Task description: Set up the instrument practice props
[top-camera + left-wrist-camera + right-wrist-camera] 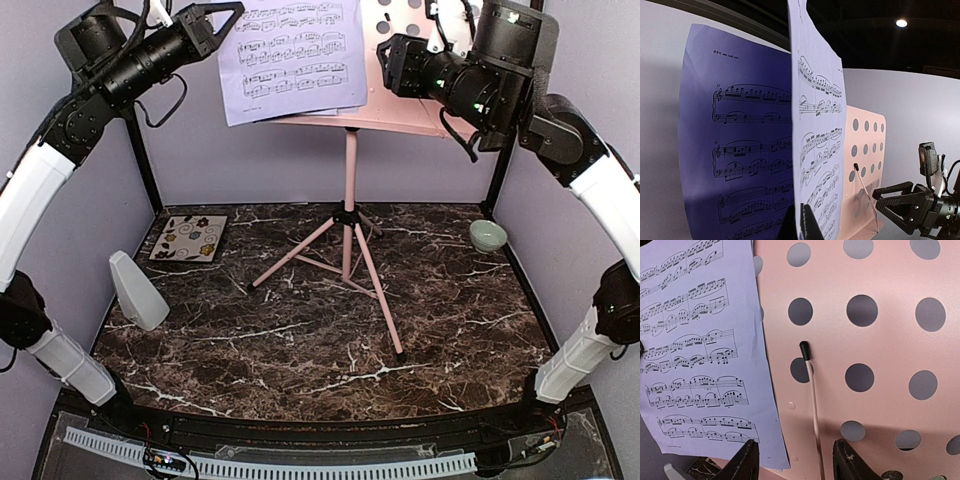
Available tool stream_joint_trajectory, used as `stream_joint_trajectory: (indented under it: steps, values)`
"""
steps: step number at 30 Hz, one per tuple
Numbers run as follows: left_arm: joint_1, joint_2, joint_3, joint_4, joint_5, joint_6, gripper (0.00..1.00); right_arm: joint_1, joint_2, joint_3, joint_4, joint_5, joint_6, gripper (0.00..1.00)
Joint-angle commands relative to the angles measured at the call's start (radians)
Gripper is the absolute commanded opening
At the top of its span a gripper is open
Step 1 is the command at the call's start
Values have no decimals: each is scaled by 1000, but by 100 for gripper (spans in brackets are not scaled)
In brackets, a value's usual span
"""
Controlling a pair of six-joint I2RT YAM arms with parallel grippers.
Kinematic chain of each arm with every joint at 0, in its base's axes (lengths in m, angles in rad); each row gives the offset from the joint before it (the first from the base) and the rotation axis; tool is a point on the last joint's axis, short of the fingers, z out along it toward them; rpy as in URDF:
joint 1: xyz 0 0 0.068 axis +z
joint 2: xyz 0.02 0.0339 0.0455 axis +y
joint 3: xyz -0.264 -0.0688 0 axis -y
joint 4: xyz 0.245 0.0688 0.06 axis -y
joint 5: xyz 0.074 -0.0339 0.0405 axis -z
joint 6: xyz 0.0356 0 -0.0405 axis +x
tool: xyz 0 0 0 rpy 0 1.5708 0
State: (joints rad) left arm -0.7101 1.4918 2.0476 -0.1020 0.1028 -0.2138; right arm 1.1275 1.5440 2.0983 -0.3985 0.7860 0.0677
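Observation:
The pink music stand [349,180] stands mid-table on its tripod legs, with its perforated plate [410,105] high up. The lavender sheet-music pages [290,55] hang over the plate's left part. My left gripper [235,20] is shut on a page edge at their upper left; in the left wrist view my gripper [802,225] pinches one page [817,125], with a second page [735,140] behind it. My right gripper [385,62] is open, facing the plate [880,345], with its thin page-holder wire [812,395] between the fingers [747,460]. The grey pyramid metronome [137,290] stands at the table's left.
A floral square tile [188,238] lies at the back left. A small pale-green bowl [487,235] sits at the back right. The stand's tripod legs [380,290] spread over the marble tabletop. Lavender walls close in the back and sides.

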Motion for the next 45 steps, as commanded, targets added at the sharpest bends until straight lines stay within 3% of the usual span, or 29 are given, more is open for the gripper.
stream_joint_trajectory:
  steps: [1, 11, 19, 25, 28, 30, 41, 45]
  values:
    - [3, 7, 44, 56, -16, 34, 0, -6, 19, 42, 7, 52, -28, 49]
    - [3, 21, 55, 82, 0, 64, 0, -21, 29, 42, 27, 54, -57, 24]
    - [3, 45, 76, 90, 11, 66, 0, -38, -46, -91, 131, 34, -62, 0]
    - [3, 58, 94, 94, 17, 81, 0, -41, -88, -169, 215, 11, -72, 1]
    - [3, 52, 93, 87, 11, 90, 0, -40, -60, -124, 179, 16, -71, 20]
    - [3, 47, 91, 84, 12, 96, 0, -40, -25, -59, 131, 25, -69, 26]
    - [3, 10, 36, 109, 22, 102, 0, -40, 131, 144, -40, 86, -65, 37]
    - [3, 8, 32, 111, 23, 104, 0, -40, 142, 150, -42, 88, -67, 30]
